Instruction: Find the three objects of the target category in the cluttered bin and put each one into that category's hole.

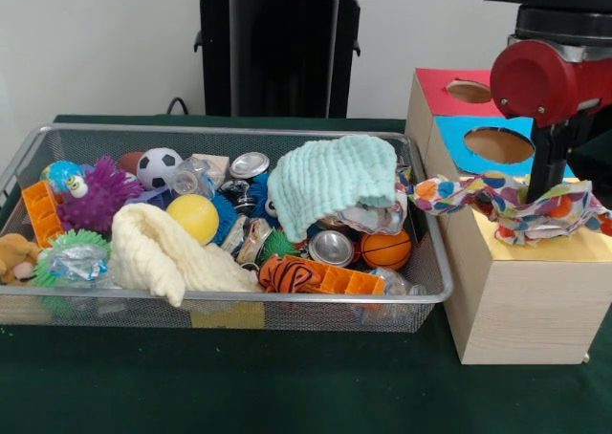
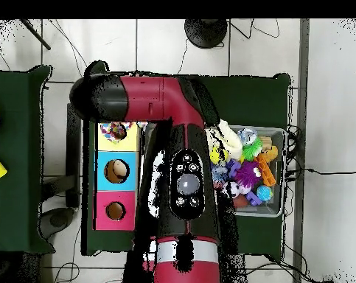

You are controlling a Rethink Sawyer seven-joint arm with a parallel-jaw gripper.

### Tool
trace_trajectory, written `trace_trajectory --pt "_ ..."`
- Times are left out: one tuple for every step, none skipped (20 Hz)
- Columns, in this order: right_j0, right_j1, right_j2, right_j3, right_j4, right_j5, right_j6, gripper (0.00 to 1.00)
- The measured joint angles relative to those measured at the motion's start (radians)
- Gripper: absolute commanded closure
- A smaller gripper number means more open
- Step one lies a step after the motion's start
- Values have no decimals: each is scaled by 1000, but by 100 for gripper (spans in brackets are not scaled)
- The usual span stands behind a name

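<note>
The fingers are closed on the polka-dot fabric (image 1: 507, 203). We see the gripper (image 1: 547, 181) over the yellow-topped box (image 1: 535, 248), the cloth draped across the hole and trailing toward the bin (image 1: 29, 157). We judge the risk is snagging: released now, the spread fabric may rest on the lid rather than drop through.

Bright, even light; soft shadows.
</note>
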Motion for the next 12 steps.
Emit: trace_trajectory --pt "-1 -1 1 5 0 -2 0 100" --pt "-1 -2 2 11 0 -4 0 100" --pt "-3 -5 4 26 0 -5 0 100" --pt "-5 -8 6 40 0 -6 0 100" --pt "-6 -12 7 56 0 -6 0 100" --pt "-8 -17 8 73 0 -6 0 100" --pt "-9 -22 9 89 0 -6 0 100" --pt "-11 -25 9 100 1 -6 0 100" --pt "-12 -28 10 109 0 -6 0 100" --pt "-13 -32 12 120 1 -6 0 100" --pt "-15 -36 14 132 1 -6 0 100" --pt "-17 -38 15 139 1 -6 0 100"
